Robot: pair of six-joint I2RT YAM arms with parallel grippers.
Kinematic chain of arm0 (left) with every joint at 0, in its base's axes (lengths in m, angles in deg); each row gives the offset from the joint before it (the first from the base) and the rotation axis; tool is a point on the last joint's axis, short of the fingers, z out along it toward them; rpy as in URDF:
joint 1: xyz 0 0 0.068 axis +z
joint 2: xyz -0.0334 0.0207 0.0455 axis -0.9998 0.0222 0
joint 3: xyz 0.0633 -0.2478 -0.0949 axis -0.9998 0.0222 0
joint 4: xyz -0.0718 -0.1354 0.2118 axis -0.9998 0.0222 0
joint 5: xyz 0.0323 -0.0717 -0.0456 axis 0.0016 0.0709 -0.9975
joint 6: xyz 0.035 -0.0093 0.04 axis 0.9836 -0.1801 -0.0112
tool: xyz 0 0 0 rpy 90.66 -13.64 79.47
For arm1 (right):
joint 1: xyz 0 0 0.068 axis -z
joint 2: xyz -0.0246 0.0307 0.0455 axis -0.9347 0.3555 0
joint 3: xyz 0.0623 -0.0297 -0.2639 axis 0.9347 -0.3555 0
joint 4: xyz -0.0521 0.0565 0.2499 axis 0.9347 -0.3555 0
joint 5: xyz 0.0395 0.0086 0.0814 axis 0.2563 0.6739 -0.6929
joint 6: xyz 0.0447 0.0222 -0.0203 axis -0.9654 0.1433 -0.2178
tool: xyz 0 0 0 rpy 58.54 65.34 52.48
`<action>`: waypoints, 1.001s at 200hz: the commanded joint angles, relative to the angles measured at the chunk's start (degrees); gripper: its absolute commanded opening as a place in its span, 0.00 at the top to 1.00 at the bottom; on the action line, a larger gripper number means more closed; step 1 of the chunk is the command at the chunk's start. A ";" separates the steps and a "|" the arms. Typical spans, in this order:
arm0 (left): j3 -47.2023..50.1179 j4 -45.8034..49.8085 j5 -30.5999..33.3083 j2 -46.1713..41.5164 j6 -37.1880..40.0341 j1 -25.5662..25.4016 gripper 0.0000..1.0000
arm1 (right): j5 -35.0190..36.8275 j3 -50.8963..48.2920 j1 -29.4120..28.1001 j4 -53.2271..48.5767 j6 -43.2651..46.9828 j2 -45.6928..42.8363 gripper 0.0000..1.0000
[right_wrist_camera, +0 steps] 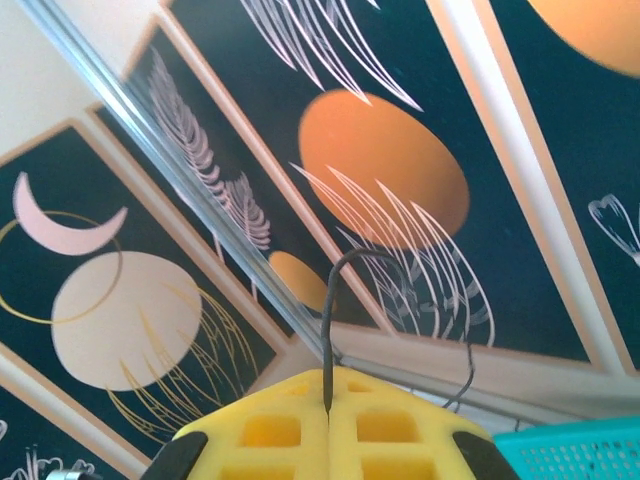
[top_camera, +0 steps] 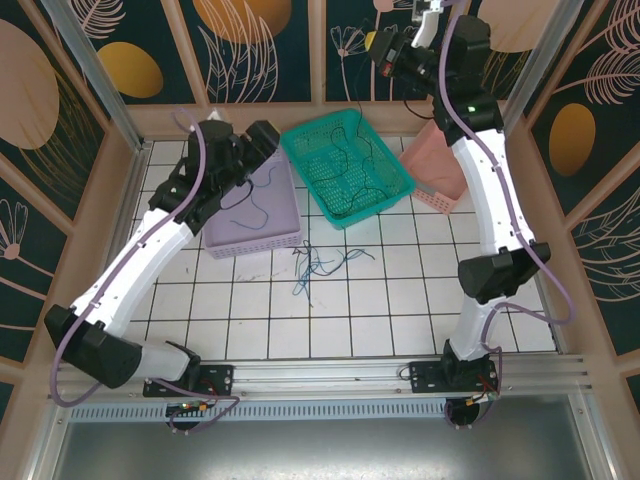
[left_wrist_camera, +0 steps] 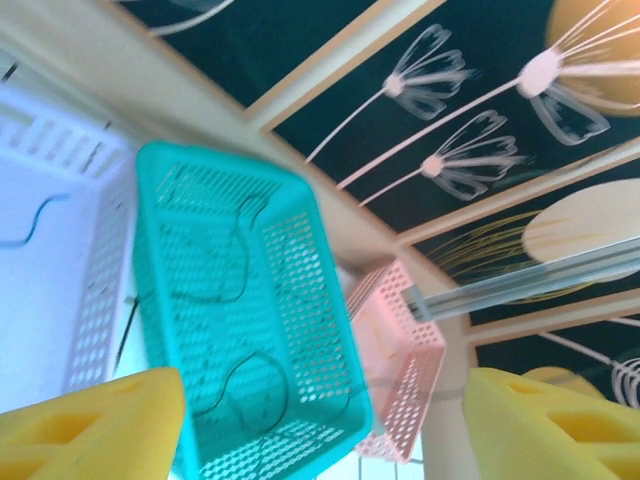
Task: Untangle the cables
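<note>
The left gripper (left_wrist_camera: 320,415) is held over the lavender basket (top_camera: 250,240), its fingers spread wide with nothing between them; only their yellow tips are seen at the frame's lower corners. A blue cable (top_camera: 258,203) is laid in that basket. The right gripper (right_wrist_camera: 328,400) is pressed together on a black cable (right_wrist_camera: 327,340), whose lower end is cut off behind the fingers. Black strands (left_wrist_camera: 245,255) are seen in the teal basket (top_camera: 305,180), hard to trace against the mesh. Loose blue cables (top_camera: 318,265) are strewn on the table (top_camera: 400,300). The pink basket (top_camera: 440,195) is partly hidden by the right arm
</note>
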 commanded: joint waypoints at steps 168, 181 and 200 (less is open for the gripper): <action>21.60 -1.79 -9.13 -11.83 -6.97 -5.66 0.34 | 4.63 -9.94 -1.15 -3.70 -8.15 20.89 0.76; 22.91 -1.12 -8.85 -12.01 -7.00 -6.39 0.34 | 5.60 -10.38 -1.18 -3.26 -8.15 19.33 0.63; 25.18 0.68 -9.01 -12.01 -6.95 -6.86 0.34 | 7.24 -12.67 -1.24 -2.21 -8.41 15.68 0.52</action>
